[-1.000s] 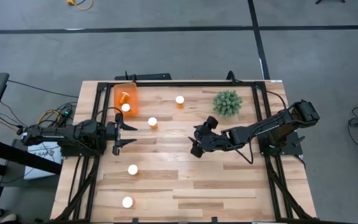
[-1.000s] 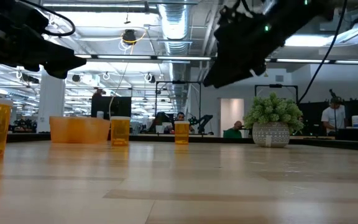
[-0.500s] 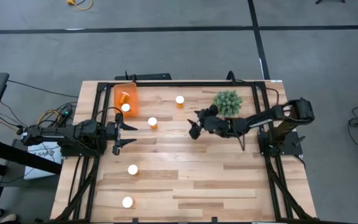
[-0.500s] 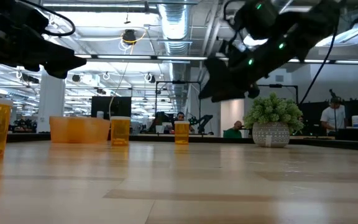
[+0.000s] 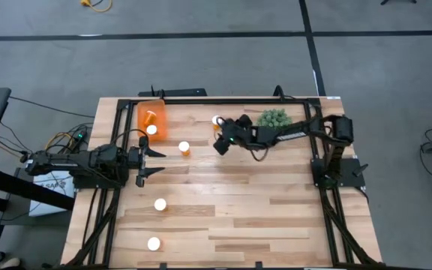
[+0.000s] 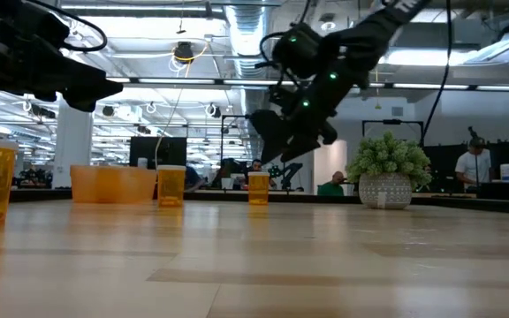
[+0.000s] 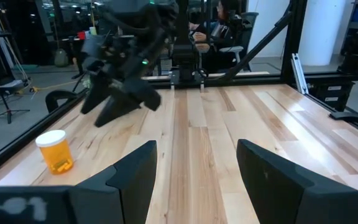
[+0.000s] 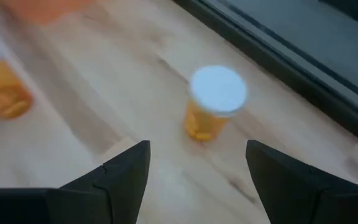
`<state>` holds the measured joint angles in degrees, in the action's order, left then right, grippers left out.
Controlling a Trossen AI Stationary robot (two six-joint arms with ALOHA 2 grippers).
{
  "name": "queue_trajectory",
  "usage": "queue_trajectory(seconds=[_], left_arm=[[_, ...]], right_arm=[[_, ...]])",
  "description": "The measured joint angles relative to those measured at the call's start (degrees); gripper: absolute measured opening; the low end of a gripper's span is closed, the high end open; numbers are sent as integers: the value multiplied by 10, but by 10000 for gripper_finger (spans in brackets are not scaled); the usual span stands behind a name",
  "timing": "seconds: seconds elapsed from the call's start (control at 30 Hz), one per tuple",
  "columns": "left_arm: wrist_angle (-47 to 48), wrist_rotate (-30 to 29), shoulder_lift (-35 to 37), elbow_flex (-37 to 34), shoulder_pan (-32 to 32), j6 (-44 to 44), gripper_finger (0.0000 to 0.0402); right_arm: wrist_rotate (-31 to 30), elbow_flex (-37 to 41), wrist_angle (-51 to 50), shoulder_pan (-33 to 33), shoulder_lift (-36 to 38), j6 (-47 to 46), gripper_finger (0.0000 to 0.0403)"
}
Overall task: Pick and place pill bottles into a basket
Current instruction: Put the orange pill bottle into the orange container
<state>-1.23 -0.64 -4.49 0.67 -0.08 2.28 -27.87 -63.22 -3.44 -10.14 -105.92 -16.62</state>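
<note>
Right gripper (image 8: 194,165) hung open and empty over the pill bottle (image 8: 213,106) — light, rigid, likely slick plastic — best pinched around its orange body below the white cap.

Six pill bottles (image 5: 184,148), one basket (image 5: 161,113), one plant (image 5: 275,118)

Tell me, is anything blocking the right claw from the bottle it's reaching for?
No, nothing visible. The right claw is open and aimed at a pill bottle standing upright near the table's back edge, with only bare wood between them. The plant sits off to the side, out of that path.
</note>
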Motion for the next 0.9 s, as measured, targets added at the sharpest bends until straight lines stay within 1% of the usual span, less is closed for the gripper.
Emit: queue_trajectory(seconds=[0.13,0.23,0.4,0.57,0.77,0.83,0.9], left_arm=[[0,0,0,0,0,-3,213],[0,0,0,0,0,0,213],[0,0,0,0,0,0,213],[0,0,0,0,0,-2,213],[0,0,0,0,0,0,213],[0,0,0,0,0,-3,213],[0,0,0,0,0,-4,213]], right_arm=[[14,-60,-73,-19,-18,-11,260],[35,-85,-94,-31,-22,-10,260],[95,-118,-132,-58,-21,-32,261],[149,-132,-165,-81,-21,-40,261],[186,-136,-176,-95,-21,-35,261],[185,-136,-171,-96,-21,-34,261],[172,-136,-167,-96,-21,-32,261]])
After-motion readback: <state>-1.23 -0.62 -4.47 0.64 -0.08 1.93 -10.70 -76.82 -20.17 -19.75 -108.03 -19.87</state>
